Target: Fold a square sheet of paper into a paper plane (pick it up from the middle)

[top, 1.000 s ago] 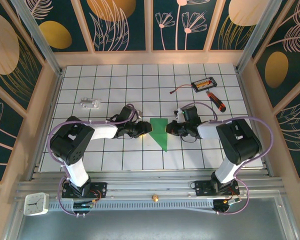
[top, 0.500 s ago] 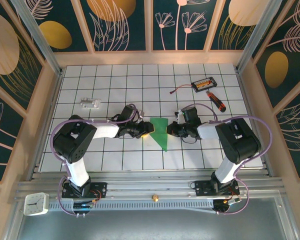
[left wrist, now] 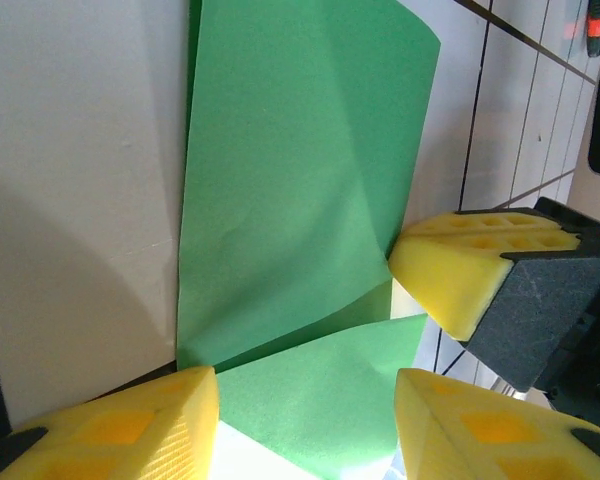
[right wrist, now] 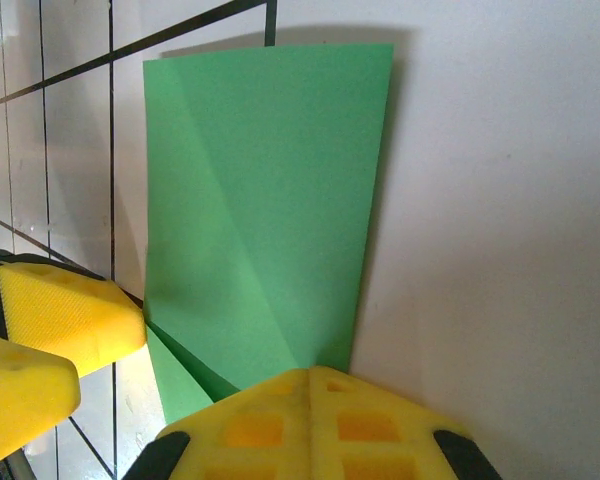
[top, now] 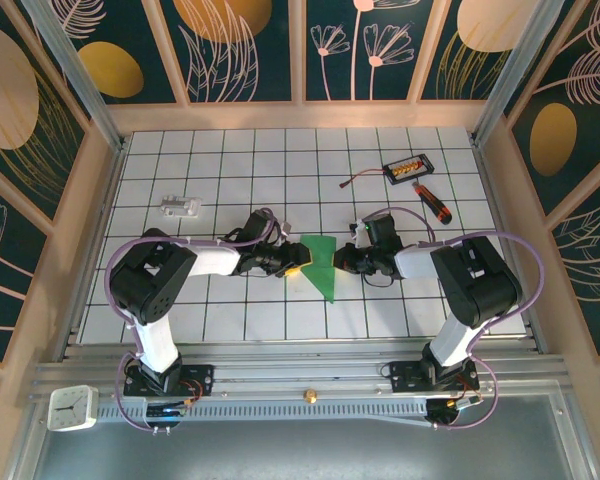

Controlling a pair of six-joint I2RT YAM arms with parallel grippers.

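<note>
Item 1: bright-green folded sheet of paper [top: 323,270] [left wrist: 290,180] [right wrist: 270,180]. You find it lying on the white tiled tabletop [top: 230,160], about the middle, between your two arms. It is creased to a tapering shape, with the wide end toward the far edge and the point toward the near edge. Diagonal creases run across it. In the left wrist view one flap lies over the layer below.

Item 2: left gripper [top: 296,262] [left wrist: 308,405]. It sits low at the sheet's left side. Your yellow fingers [left wrist: 130,430] stand apart, released, with a green flap lying in the gap between them.

Item 3: right gripper [top: 338,259] [right wrist: 310,390]. It sits low at the sheet's right side, facing the left one across the paper. The fingers are clenched, pad against pad, with only a seam between them. The tip meets the sheet's edge at a crease. You cannot tell whether any paper is pinched.

Item 4: small black box with orange parts [top: 407,166], near the far right corner of the tabletop.

Item 5: black-and-orange utility knife, just on the near side of the box, by the right edge.

Item 6: small pale grey bracket [top: 180,207], toward the left edge, well apart from the sheet.
</note>
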